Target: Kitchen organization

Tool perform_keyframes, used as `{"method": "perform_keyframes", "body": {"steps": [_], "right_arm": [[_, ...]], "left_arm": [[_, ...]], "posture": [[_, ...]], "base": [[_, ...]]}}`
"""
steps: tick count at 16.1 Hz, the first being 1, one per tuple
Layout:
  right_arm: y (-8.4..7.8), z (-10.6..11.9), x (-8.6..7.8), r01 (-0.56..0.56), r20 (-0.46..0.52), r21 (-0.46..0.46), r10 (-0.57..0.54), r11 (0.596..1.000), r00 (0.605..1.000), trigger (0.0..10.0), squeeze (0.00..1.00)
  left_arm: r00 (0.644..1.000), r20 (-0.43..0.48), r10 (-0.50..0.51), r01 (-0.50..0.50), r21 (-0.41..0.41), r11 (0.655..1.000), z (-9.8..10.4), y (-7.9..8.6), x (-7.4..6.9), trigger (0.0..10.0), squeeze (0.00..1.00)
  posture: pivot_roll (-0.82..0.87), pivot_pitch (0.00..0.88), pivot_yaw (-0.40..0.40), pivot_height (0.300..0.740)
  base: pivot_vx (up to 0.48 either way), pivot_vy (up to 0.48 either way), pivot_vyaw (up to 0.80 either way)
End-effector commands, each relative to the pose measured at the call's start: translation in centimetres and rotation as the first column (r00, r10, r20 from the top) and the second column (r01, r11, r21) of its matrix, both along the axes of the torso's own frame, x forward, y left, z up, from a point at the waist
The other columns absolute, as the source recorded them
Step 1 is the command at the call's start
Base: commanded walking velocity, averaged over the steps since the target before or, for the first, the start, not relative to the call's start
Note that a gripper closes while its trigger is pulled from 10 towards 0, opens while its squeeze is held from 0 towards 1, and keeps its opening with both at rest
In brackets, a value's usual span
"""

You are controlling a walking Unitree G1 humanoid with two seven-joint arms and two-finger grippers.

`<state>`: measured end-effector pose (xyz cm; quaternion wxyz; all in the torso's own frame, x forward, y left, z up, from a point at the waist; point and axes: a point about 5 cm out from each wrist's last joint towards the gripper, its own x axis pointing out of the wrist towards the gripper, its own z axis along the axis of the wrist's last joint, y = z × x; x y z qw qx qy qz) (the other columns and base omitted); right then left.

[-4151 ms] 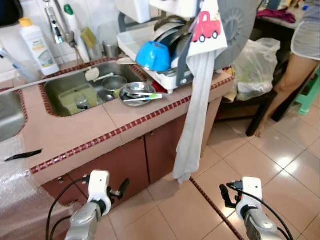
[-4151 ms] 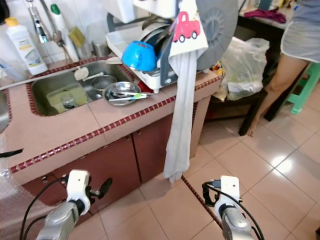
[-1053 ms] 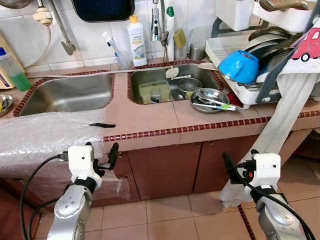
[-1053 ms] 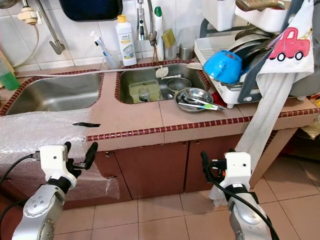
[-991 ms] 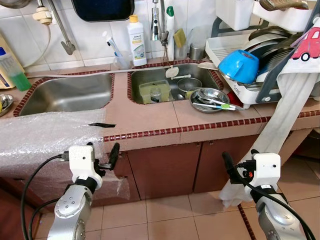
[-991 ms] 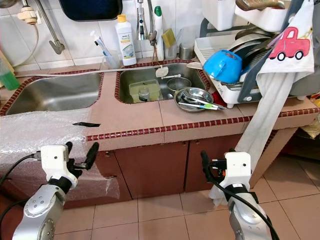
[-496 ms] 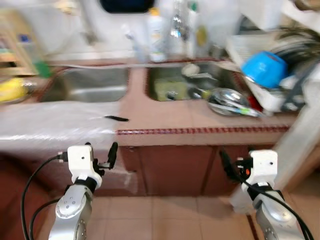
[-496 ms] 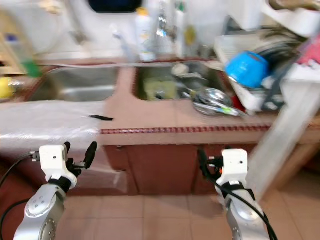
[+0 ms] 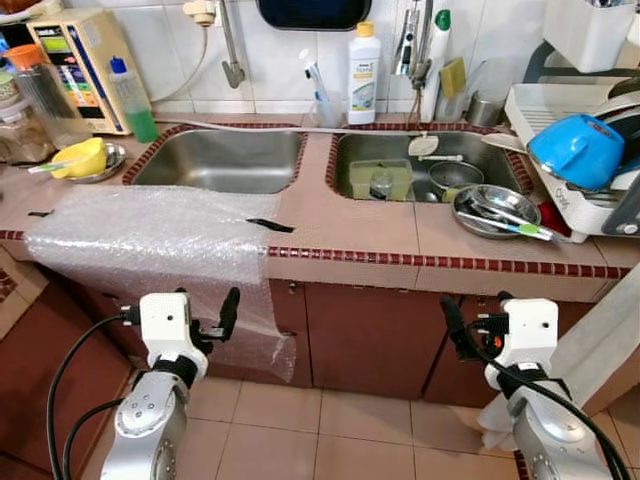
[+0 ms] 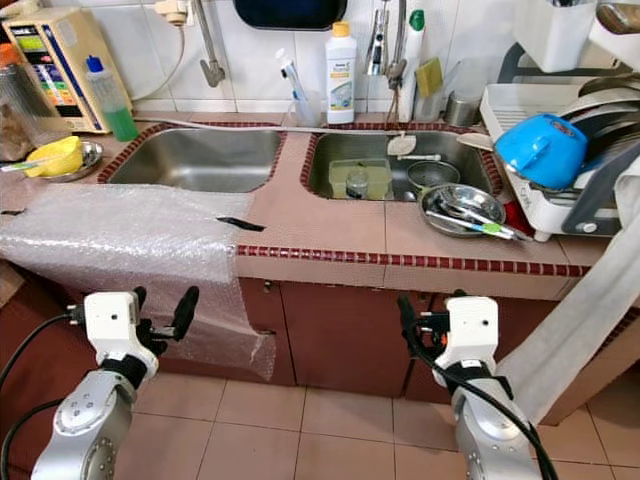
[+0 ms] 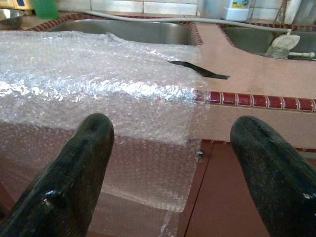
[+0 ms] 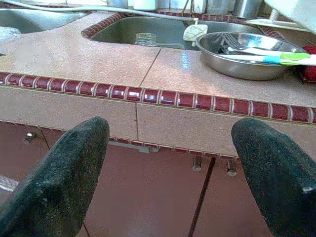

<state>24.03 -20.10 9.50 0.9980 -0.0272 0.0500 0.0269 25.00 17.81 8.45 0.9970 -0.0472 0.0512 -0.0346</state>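
Observation:
I face a tiled counter (image 9: 350, 225) with two steel sinks. The right sink (image 9: 425, 165) holds a green tub, a small pot and a spoon. A steel bowl (image 9: 495, 208) with utensils sits on the counter beside it, and a blue bowl (image 9: 577, 150) lies on the dish rack at the right. My left gripper (image 9: 215, 312) is open below the counter edge, facing the hanging bubble wrap (image 11: 98, 84). My right gripper (image 9: 476, 312) is open too, low in front of the cabinet doors, its fingers (image 12: 64, 173) wide apart with nothing between them.
A bubble wrap sheet (image 9: 150, 235) is taped over the left counter and hangs down the cabinet front. A white soap bottle (image 9: 362, 60), a green bottle (image 9: 135, 100), a yellow bowl (image 9: 85, 157) and jars stand at the back. A white cloth (image 9: 600, 345) hangs at the right.
The whole view has swung left and sharpened after a blurred moment, bringing the left counter end and its jars into view. Both grippers stay open, held the same way.

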Motion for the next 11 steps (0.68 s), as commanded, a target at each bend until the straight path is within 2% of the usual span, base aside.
{"method": "perform_keyframes", "body": {"steps": [1,11], "right_arm": [[0.19,0.50,0.17,0.000,0.019,0.006,0.000,1.000,1.000,10.0,0.00],[0.46,0.65,0.54,-0.007,0.026,0.010,0.007,1.000,1.000,10.0,0.00]], "left_arm": [[1.000,-0.014,0.006,-0.006,0.000,1.000,-0.13,0.29,0.14,10.0,0.00],[1.000,-0.020,0.003,-0.003,-0.005,1.000,-0.12,0.15,0.31,10.0,0.00]], "posture": [[0.00,0.000,0.069,0.740],[0.00,0.000,0.067,0.740]], "base": [[0.000,0.000,0.00],[0.000,0.318,0.00]]}}
